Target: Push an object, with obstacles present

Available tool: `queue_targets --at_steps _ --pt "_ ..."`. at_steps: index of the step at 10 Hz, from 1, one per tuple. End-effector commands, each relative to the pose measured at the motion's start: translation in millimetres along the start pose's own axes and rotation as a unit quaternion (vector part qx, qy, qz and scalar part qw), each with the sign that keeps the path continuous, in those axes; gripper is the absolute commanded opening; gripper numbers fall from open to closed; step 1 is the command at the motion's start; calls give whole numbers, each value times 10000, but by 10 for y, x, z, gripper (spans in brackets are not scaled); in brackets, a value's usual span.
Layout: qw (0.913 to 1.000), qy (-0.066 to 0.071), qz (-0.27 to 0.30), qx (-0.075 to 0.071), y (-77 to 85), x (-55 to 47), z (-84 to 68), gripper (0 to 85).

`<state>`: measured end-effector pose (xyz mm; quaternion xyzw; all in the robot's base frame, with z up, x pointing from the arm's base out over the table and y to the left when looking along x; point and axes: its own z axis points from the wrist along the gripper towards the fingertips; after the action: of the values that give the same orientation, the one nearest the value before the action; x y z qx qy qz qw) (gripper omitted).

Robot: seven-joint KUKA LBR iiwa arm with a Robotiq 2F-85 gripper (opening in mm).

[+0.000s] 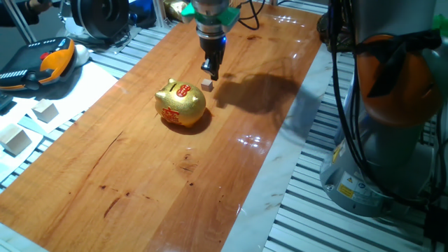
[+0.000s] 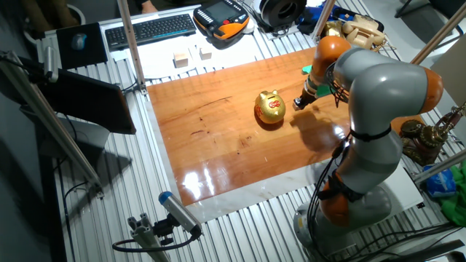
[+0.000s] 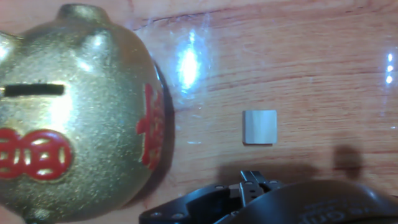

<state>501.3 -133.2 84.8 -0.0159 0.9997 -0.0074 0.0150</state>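
Note:
The tiny tan wooden cube lies on the wooden table, just up and right of the gold piggy bank. My gripper hangs right behind the cube, fingers together and holding nothing. In the hand view the cube lies just ahead of the shut fingertips, with a small gap between them. The pig fills the left of that view, a short gap from the cube. In the other fixed view the gripper is beside the pig; the cube is too small to make out there.
Larger pale wooden blocks lie on a white sheet off the table's left edge. An orange and black teach pendant lies beyond them. The robot base stands at the table's right. A keyboard lies behind the table.

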Motion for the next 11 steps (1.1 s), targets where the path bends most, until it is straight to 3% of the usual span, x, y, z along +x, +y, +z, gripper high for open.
queue_targets --at_steps 1,5,8,10,11 --pt "10000 42 78 34 -7 -7 18 0" --pt "9993 49 328 173 -18 -67 196 0" --pt "9992 110 361 89 -1 -104 201 0" --pt "9995 19 308 27 -35 -55 220 0" --pt "9995 -50 283 96 -46 -43 221 0"
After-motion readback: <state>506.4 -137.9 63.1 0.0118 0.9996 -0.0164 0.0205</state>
